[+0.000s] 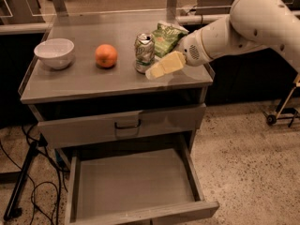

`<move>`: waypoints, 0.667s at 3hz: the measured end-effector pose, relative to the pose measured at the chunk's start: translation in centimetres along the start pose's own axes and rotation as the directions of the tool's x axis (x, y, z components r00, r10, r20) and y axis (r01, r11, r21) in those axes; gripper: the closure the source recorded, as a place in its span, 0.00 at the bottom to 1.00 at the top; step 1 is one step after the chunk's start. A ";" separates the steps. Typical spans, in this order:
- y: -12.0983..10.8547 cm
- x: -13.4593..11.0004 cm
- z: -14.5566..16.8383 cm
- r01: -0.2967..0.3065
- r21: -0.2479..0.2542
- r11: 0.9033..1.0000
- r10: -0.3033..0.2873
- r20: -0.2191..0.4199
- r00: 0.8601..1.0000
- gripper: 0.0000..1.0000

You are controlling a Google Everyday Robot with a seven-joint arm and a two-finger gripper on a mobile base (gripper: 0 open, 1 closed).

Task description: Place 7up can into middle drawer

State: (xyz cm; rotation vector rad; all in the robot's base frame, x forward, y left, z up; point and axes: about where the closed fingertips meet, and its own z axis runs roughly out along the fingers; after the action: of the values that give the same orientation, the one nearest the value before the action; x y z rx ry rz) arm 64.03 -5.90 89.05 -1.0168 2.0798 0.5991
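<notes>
The 7up can (pixel 144 52), silver and green, stands upright on the cabinet top (pixel 84 81), just right of the orange fruit. My gripper (pixel 153 72) reaches in from the right on the white arm (pixel 243 25). Its pale yellow tip sits just right of the can's lower half, close to it; I cannot tell whether they touch. The middle drawer (pixel 133 182) is pulled out wide open below the cabinet front, its flat grey floor bare.
A white bowl (pixel 55 53) and an orange fruit (pixel 106 55) stand left of the can. A green snack bag (pixel 167 36) lies behind the can and the gripper. The drawer front with a black handle (pixel 127 125) sits above the open drawer. Cables (pixel 33 182) lie on the floor at left.
</notes>
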 end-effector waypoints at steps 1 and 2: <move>-0.1 -1.4 2.2 -0.002 -0.037 0.999 0.004 0.034 0.999 0.00; -0.1 -1.5 2.4 -0.003 -0.041 0.999 0.005 0.038 0.999 0.00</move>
State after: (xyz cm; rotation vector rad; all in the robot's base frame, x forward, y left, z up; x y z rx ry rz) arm 65.78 -3.66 88.68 -1.0170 2.0444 0.6606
